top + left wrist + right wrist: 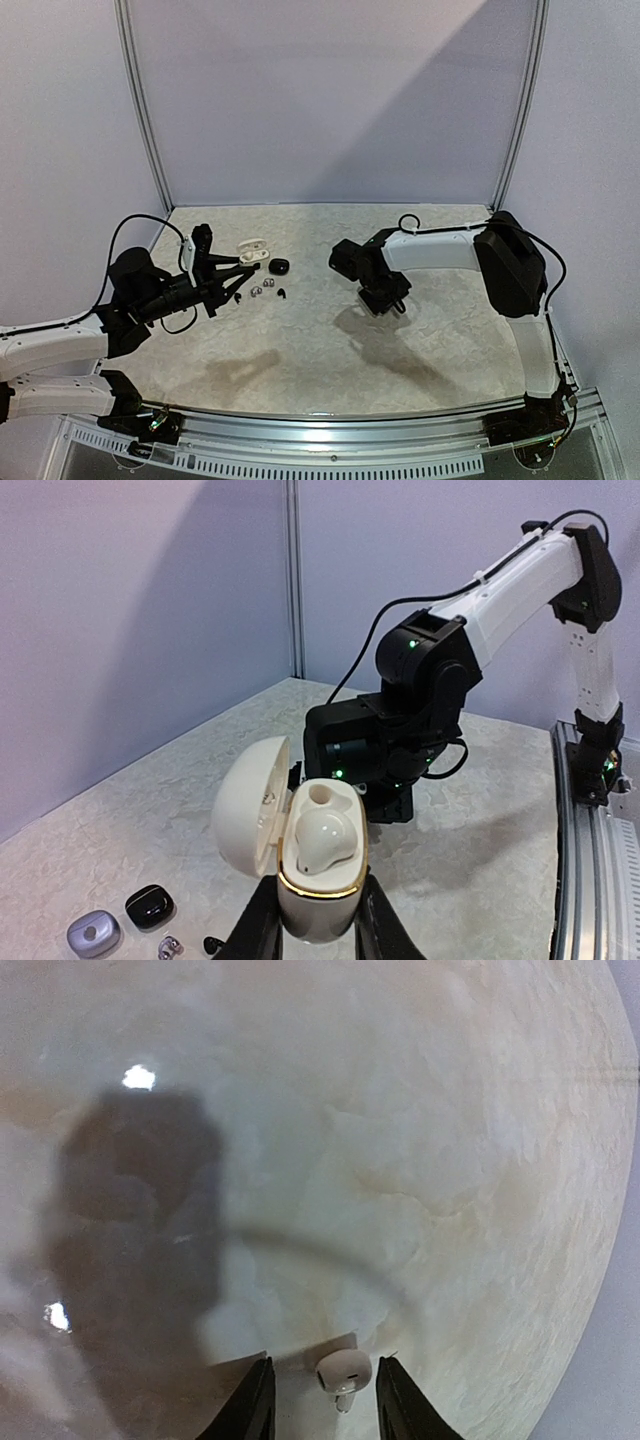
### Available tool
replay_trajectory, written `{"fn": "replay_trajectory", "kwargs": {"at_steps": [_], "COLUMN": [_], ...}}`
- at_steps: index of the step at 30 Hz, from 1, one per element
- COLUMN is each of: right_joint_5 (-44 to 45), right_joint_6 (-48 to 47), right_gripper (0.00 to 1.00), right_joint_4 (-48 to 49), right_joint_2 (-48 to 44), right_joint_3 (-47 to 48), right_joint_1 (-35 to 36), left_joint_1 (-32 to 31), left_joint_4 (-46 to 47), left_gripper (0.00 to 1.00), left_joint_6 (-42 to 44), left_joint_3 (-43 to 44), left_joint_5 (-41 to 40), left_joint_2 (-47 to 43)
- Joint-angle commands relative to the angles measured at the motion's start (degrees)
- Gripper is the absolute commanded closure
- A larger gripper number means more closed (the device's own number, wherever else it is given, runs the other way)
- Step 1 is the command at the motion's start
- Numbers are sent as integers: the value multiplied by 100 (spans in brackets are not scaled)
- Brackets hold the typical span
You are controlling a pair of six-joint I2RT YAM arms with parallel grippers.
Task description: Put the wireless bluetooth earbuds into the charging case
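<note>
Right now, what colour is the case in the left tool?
The case is cream-white with a gold rim; left wrist view shows it best.

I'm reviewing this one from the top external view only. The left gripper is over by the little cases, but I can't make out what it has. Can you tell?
Observer: The left gripper is shut on a white charging case, with its lid swung open.
Operator: Is anything in it?
Observer: One white earbud sits in one well. The other well is empty.
Operator: And the right gripper?
Observer: A second white earbud is between the fingers of the right gripper. The jaws are open, with a gap showing on one side of the earbud.
</note>
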Motion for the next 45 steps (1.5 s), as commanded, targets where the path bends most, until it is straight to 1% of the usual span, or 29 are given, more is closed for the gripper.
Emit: {"fn": "replay_trajectory", "kwargs": {"at_steps": [1, 4, 6, 8, 10, 13, 14, 15, 18, 24, 27, 31, 38, 43, 45], "right_joint_5": [-447, -874, -1538, -2035, -2356, -3101, -3405, -3568, -3620, -3722, -3896, -3514, -3611, -3566, -3472], "right_joint_6": [-258, -593, -876, -1015, -1101, -1267, -1311, -1345, -1563, -1969, -2067, -2068, -2068, -2068, -2067], "right_gripper": [59, 47, 37, 32, 31, 20, 20, 20, 24, 28, 31, 39, 48, 57, 58], "right_joint_4": [74, 256, 441, 540, 538, 458, 422, 384, 247, -115, -134, -118, 50, -92, -134], "right_joint_2": [-242, -564, -861, -1052, -1203, -1269, -1250, -1216, -1116, -789, -571, -392, -209, -95, -76], "right_joint_3": [182, 131, -4, -133, -208, -250, -260, -253, -208, 41, 56, 121, 122, 219, 252], "right_joint_1": [30, -127, -355, -589, -834, -1242, -1371, -1476, -1643, -1653, -1654, -1652, -1652, -1627, -1584], "left_joint_1": [65, 65, 65, 65, 57, 56, 56, 56, 56, 48, 48, 48, 39, 30, 30], "left_joint_4": [-23, -13, 14, 120, 184, 222, 236, 246, 239, 242, 242, 216, 191, 199, 205], "left_gripper": [100, 100, 100, 100, 100, 100, 100, 100, 100, 100, 100, 100, 100, 100, 100], "left_joint_6": [60, 51, 50, 71, 92, 119, 129, 137, 156, 156, 156, 156, 156, 156, 156], "left_joint_3": [-37, -19, -32, -49, -54, -54, -50, -41, -15, 32, 57, 82, 113, 118, 114], "left_joint_5": [40, 41, 75, 149, 207, 233, 245, 255, 273, 303, 313, 322, 317, 304, 300], "left_joint_2": [-35, -12, 15, 43, 64, 114, 126, 141, 170, 278, 305, 339, 394, 425, 428]}}
